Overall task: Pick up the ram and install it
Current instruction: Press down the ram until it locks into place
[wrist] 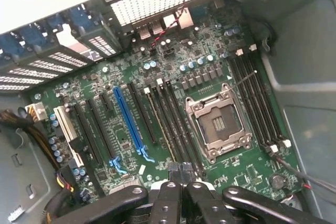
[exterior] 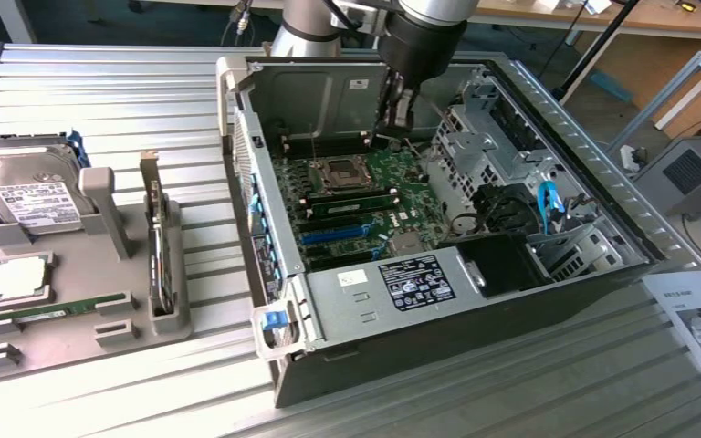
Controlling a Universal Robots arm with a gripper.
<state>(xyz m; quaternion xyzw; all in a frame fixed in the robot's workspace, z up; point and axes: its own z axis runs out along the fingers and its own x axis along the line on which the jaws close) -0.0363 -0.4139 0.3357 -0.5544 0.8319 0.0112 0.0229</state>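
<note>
Wrist view: we see the tool (wrist: 181,174) closed with nothing in it, above the green motherboard (wrist: 173,108) inside the open grey computer case (exterior: 546,137). A thin green ram stick (exterior: 52,313) lies in the grey holder tray (exterior: 107,274) on the worktop (exterior: 120,82).

Reaches down from the upper edge of the exterior view, dark wrist housing tapering to the gripper (exterior: 396,117). Points almost straight downward, tilted slightly toward the exterior view's left. Hangs with the silver arm tube just behind the wrist and above the claw. Seen from the wrist camera as the gripper (wrist: 181,170), black linkage bars spreading to either side below the tips. Fingers (wrist: 174,172) pressed together, no gap between the jaws, nothing visible between them.
</note>
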